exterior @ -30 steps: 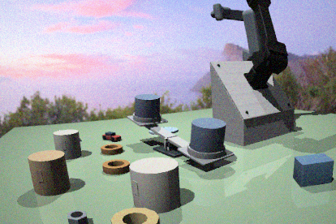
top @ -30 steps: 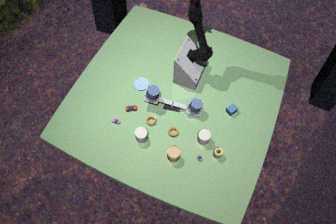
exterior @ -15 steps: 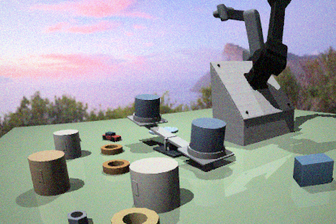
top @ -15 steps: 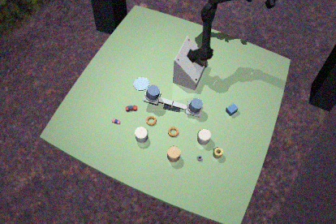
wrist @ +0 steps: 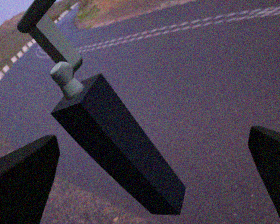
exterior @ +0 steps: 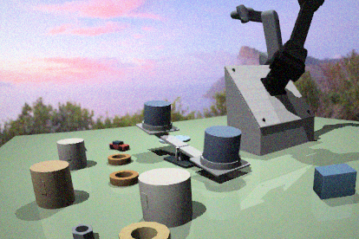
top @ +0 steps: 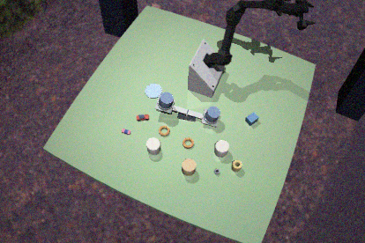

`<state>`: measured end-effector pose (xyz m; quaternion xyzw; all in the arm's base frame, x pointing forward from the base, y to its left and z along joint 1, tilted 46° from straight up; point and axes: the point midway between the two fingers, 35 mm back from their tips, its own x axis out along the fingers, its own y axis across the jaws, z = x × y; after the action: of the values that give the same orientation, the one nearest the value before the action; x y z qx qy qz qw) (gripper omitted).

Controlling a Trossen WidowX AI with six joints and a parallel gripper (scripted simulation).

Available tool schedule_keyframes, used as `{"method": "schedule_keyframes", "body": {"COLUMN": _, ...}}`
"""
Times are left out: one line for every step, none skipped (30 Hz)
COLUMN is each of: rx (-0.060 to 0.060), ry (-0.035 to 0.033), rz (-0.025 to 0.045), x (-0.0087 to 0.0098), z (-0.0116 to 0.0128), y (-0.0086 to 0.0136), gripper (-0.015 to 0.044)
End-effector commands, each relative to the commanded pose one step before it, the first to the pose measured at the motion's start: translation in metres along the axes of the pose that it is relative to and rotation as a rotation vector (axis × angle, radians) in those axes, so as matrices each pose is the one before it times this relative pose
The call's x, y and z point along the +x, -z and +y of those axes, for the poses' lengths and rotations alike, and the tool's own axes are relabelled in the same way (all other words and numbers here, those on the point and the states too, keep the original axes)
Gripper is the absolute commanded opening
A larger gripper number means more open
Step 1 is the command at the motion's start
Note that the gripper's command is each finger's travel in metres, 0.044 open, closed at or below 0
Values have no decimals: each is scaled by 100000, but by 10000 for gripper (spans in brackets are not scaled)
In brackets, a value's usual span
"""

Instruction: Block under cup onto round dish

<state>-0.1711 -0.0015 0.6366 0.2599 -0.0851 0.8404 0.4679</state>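
- Arm [top: 227, 34] [exterior: 299, 29]: your largest item, rising from a sloped grey base [top: 203, 78] [exterior: 244, 120].
- Gripper [top: 309, 14] [wrist: 155, 141]: released, fingers wide apart with nothing between; it hangs beyond the green table top's [top: 110, 162] [exterior: 26, 148] edge, well apart from both cups.
- Balance [top: 181, 110] [exterior: 187, 150]: near the base, tilted, its end nearer the exterior view lower.
- Two blue cups [top: 166, 101] [top: 212, 114] [exterior: 157, 113] [exterior: 222, 145]: upright, one on each end; you cannot see the hidden block.
- Round dish [top: 153, 91] [exterior: 180, 138]: just beside the higher cup.

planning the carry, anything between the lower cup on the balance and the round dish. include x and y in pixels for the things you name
Yes, the higher cup [top: 166, 101] [exterior: 157, 113] stands between the lower cup [top: 212, 114] [exterior: 222, 145] and the round dish [top: 153, 91] [exterior: 182, 138].
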Motion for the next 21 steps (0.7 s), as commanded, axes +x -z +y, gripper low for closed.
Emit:
{"method": "schedule_keyframes", "body": {"rx": -3286, "ry": 7812, "rz": -1339, "x": 1125, "z": -3114, "y": -147, "gripper": 440}}
{"method": "schedule_keyframes", "body": {"rx": -1722, "ry": 2256, "rz": -359, "x": 333, "z": -781, "y": 6, "gripper": 440}}
{"method": "schedule_keyframes", "body": {"rx": -1119, "ry": 2407, "rz": 218, "x": 352, "z": -906, "y": 120, "gripper": 440}}
{"method": "schedule_keyframes", "body": {"rx": -716, "ry": 2492, "rz": 598, "x": 362, "z": -984, "y": 196, "gripper": 440}}
{"method": "schedule_keyframes", "body": {"rx": -692, "ry": 2483, "rz": 619, "x": 356, "z": -982, "y": 201, "gripper": 440}}
{"method": "schedule_keyframes", "body": {"rx": -664, "ry": 2473, "rz": 643, "x": 350, "z": -981, "y": 206, "gripper": 440}}
{"method": "schedule_keyframes", "body": {"rx": -648, "ry": 2462, "rz": 657, "x": 344, "z": -979, "y": 210, "gripper": 440}}
{"method": "schedule_keyframes", "body": {"rx": -627, "ry": 2451, "rz": 674, "x": 338, "z": -977, "y": 214, "gripper": 440}}
{"method": "schedule_keyframes", "body": {"rx": -1108, "ry": 2447, "rz": 664, "x": 322, "z": -946, "y": 222, "gripper": 440}}
{"method": "schedule_keyframes", "body": {"rx": -1266, "ry": 2826, "rz": 798, "x": 363, "z": -1096, "y": 266, "gripper": 440}}
{"method": "schedule_keyframes", "body": {"rx": -1292, "ry": 2917, "rz": 860, "x": 367, "z": -1135, "y": 286, "gripper": 440}}
{"method": "schedule_keyframes", "body": {"rx": -1266, "ry": 2895, "rz": 890, "x": 357, "z": -1130, "y": 296, "gripper": 440}}
{"method": "schedule_keyframes", "body": {"rx": -1239, "ry": 2871, "rz": 919, "x": 348, "z": -1125, "y": 306, "gripper": 440}}
{"method": "schedule_keyframes", "body": {"rx": -1212, "ry": 2847, "rz": 948, "x": 338, "z": -1120, "y": 316, "gripper": 440}}
{"method": "schedule_keyframes", "body": {"rx": -1185, "ry": 2822, "rz": 977, "x": 328, "z": -1115, "y": 326, "gripper": 440}}
{"method": "schedule_keyframes", "body": {"rx": -1157, "ry": 2797, "rz": 1005, "x": 318, "z": -1110, "y": 337, "gripper": 440}}
{"method": "schedule_keyframes", "body": {"rx": -1128, "ry": 2770, "rz": 1032, "x": 308, "z": -1104, "y": 347, "gripper": 440}}
{"method": "schedule_keyframes", "body": {"rx": -1082, "ry": 2699, "rz": 1042, "x": 294, "z": -1081, "y": 352, "gripper": 440}}
{"method": "schedule_keyframes", "body": {"rx": -948, "ry": 2829, "rz": 1148, "x": 305, "z": -1150, "y": 386, "gripper": 440}}
{"method": "schedule_keyframes", "body": {"rx": -455, "ry": 3154, "rz": 1379, "x": 349, "z": -1327, "y": 456, "gripper": 440}}
{"method": "schedule_keyframes", "body": {"rx": -416, "ry": 3138, "rz": 1405, "x": 337, "z": -1329, "y": 467, "gripper": 440}}
